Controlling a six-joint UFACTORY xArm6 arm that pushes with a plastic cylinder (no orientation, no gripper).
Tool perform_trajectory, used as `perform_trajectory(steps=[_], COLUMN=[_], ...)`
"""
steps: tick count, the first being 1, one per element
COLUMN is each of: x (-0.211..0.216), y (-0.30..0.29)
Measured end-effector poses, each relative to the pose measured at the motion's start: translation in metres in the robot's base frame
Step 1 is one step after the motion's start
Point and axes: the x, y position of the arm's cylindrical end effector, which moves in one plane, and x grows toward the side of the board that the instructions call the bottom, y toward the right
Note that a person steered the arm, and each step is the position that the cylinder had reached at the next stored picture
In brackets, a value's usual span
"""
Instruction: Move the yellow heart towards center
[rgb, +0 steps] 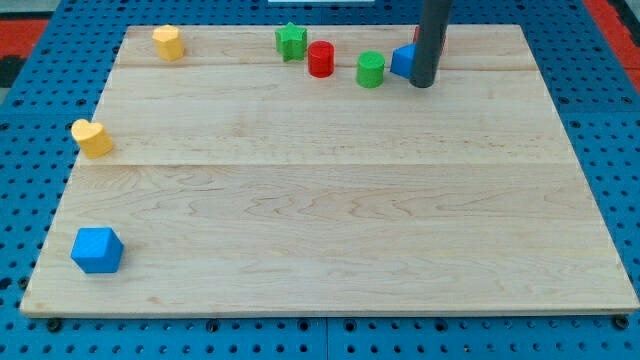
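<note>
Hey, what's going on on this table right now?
A robot arm ending in a dark rod is meant to push the yellow heart toward the middle of the wooden board. My tip sits near the view's top right, against a blue block, far from the heart at the left edge. Also along the top: a yellow block, green star, red cylinder, green cylinder. Another blue block lies bottom left.

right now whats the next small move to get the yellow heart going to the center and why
Probably swing my tip across to the view's left, just beyond the yellow heart. My tip sits at the view's top right beside a blue block, far from the heart at the board's left edge, so a rightward push needs it behind.
</note>
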Motion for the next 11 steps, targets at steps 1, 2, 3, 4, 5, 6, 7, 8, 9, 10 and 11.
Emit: perform_trajectory(steps=[1,2,3,4,5,6,7,8,9,10,11], x=[-0.012,-0.026,-0.026,-0.024,0.004,0.005,0.005,0.005,0.021,0.078,0.12], y=[0.006,0.007,0.018,0.044,0.083,0.091,0.099,0.101,0.099,0.067,-0.039])
